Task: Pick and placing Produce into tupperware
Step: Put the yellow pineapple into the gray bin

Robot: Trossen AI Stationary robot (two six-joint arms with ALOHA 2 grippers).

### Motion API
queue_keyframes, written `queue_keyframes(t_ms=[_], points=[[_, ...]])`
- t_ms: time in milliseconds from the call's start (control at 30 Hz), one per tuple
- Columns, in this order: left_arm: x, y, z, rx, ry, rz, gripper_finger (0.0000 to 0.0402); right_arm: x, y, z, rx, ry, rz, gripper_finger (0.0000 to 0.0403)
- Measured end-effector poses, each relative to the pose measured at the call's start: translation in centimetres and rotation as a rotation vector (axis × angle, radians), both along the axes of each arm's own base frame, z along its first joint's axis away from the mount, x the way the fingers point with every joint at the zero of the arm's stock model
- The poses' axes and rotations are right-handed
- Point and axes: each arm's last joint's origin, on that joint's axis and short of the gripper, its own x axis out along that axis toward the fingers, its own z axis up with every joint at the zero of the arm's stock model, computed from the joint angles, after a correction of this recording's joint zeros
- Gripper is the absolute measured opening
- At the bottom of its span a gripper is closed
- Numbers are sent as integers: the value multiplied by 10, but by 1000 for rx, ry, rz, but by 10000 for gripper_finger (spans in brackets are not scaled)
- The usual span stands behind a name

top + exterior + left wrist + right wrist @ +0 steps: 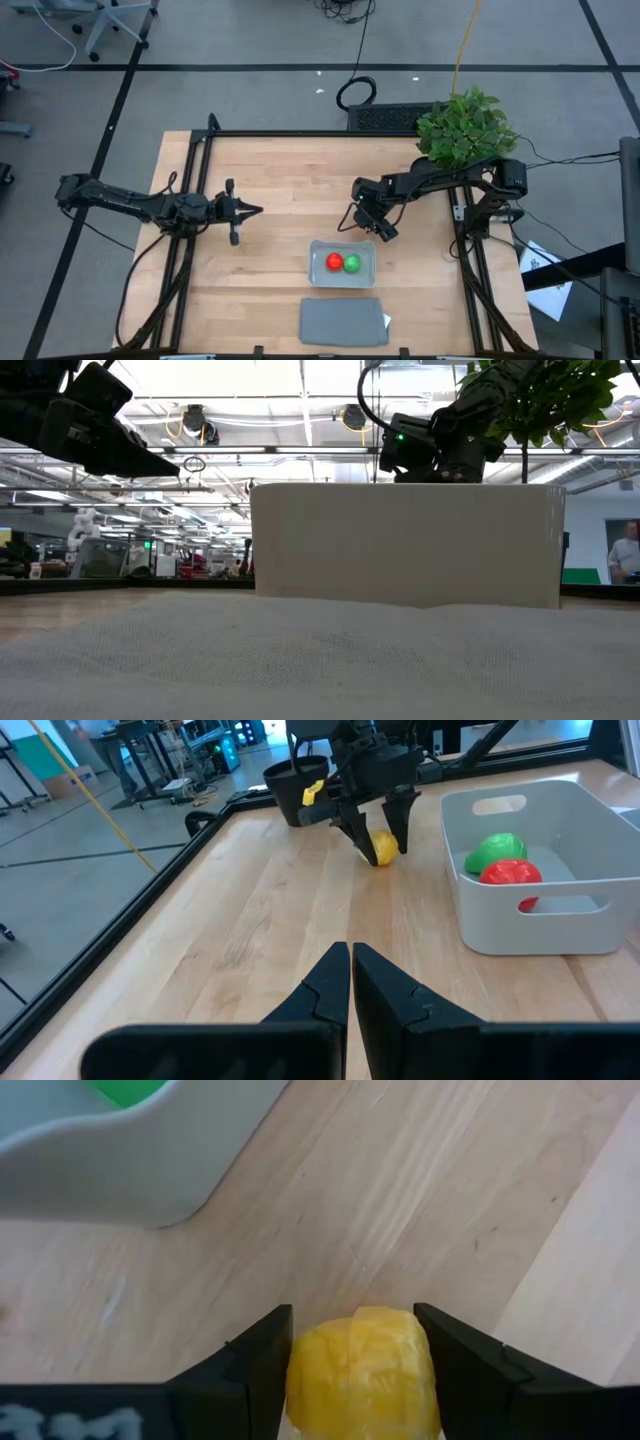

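Observation:
The yellow produce [360, 1370] sits between the fingers of my right gripper [352, 1342], just beyond the far edge of the tupperware [342, 283]. In the left wrist view the yellow piece [383, 848] shows low between those fingers [381, 838]. From above, the gripper [366, 228] hides it. The red piece [334, 262] and the green piece [352, 263] lie inside the tupperware. My left gripper [350, 955] is shut and hovers over the table's left half [255, 210]. My right gripper pinches the yellow produce between its two fingers, one on each side of its round body [300, 1370]. The fingers come down from above, slanting toward the table's near edge. The piece is close to the wood; whether it is lifted clear I cannot tell.
The folded grey cloth [343, 321] lies near the table's near edge, in front of the tupperware. The potted plant [465, 125] stands at the far right corner, above the right arm. Bare wood lies between the two grippers.

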Motion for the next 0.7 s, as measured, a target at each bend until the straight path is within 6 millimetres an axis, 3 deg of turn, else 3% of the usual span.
queue_keyframes(t_ms=[700], points=[[0, 0, 0, 6, 0, 4, 21, -1, 0, 3, 10, 4, -26, 186]])
